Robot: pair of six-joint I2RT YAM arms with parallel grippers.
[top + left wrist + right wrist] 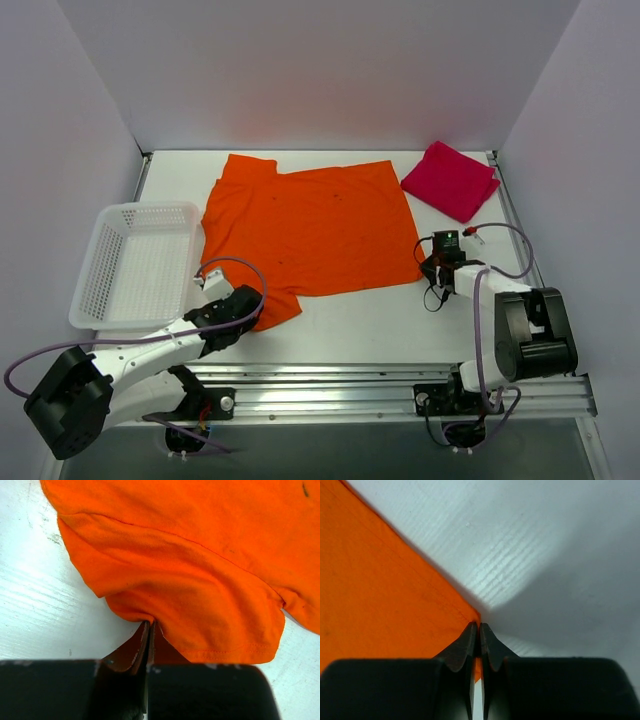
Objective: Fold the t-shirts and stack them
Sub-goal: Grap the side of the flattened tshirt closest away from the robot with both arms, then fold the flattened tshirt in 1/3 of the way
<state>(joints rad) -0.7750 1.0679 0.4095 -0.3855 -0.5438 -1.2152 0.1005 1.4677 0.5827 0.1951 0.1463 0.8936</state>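
Observation:
The orange t-shirt (310,225) lies spread flat across the middle of the table. My left gripper (247,305) is shut on its near left sleeve; in the left wrist view (150,625) the cloth (200,580) bunches into the closed jaws. At the shirt's near right corner, my right gripper (428,270) is shut on the hem; the right wrist view (479,626) shows the orange corner (380,595) pinched between the fingers. The crimson-pink t-shirt (452,180) rests folded at the far right.
A white mesh basket (140,262) stands at the left edge of the table. Grey walls close in the back and both sides. A metal rail (400,385) with the arm bases runs along the near edge.

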